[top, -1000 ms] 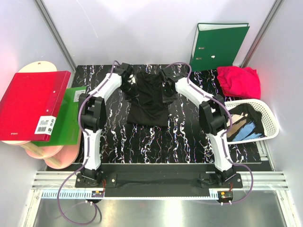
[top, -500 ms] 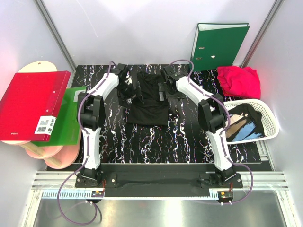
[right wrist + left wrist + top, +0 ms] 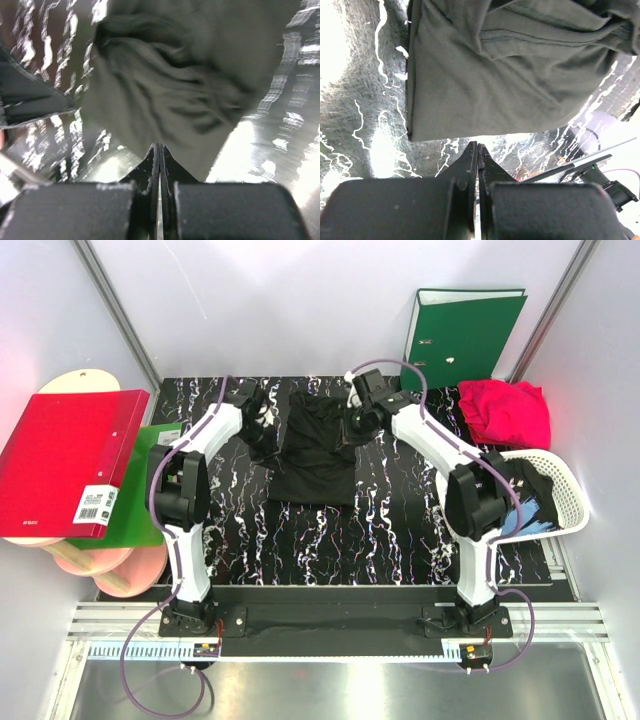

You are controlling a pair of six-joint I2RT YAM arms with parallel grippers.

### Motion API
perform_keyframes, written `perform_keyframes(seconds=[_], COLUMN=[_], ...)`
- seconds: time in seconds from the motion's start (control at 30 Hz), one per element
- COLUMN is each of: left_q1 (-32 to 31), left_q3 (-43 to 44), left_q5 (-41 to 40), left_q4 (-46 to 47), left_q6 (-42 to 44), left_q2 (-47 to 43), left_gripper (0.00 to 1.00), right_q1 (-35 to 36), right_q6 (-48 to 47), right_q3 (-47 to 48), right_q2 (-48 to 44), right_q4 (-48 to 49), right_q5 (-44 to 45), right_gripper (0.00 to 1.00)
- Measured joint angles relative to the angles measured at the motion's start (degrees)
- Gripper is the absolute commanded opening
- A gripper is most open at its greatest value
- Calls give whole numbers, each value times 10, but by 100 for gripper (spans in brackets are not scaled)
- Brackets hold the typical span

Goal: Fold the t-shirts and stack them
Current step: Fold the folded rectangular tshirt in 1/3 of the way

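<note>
The left arm (image 3: pixel 183 490) is folded more than a second ago, with its elbow farther left and nearer. The right arm (image 3: pixel 478 498) has swung its elbow out to the right, so it now overlaps the left rim of the basket (image 3: pixel 565 472). Its wrist sits farther back. The left gripper (image 3: pixel 477 147) and right gripper (image 3: pixel 159 148) have drawn back from the shirt (image 3: pixel 315 455). Each now has its jaws pressed together and empty, with the tips just short of the cloth.

From here I see a black t-shirt (image 3: pixel 315 455), a black surface (image 3: pixel 400 530) veined with white marbling, a crimson-pink t-shirt (image 3: pixel 505 412), a white lattice basket (image 3: pixel 570 480), a green binder (image 3: pixel 462 335) and a red binder (image 3: pixel 65 460).
</note>
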Motion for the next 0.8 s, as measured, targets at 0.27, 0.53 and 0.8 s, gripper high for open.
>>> perform_keyframes(seconds=[0.27,0.53,0.8], left_q1=[8,18,19], left_q3=[-33,-43,-52], left_q5=[-10,-22,-28], left_q4=[1,1,1], left_q6=[0,0,0], left_q2=[0,0,0], left_gripper=[0,0,0], right_q1=[0,0,0], right_q6=[2,-1,1], right_q3=[90,173,255], right_q2=[165,229,248], right_q4=[-44,-93,-100], right_q5=[-133,-151,-53], right_gripper=[0,0,0])
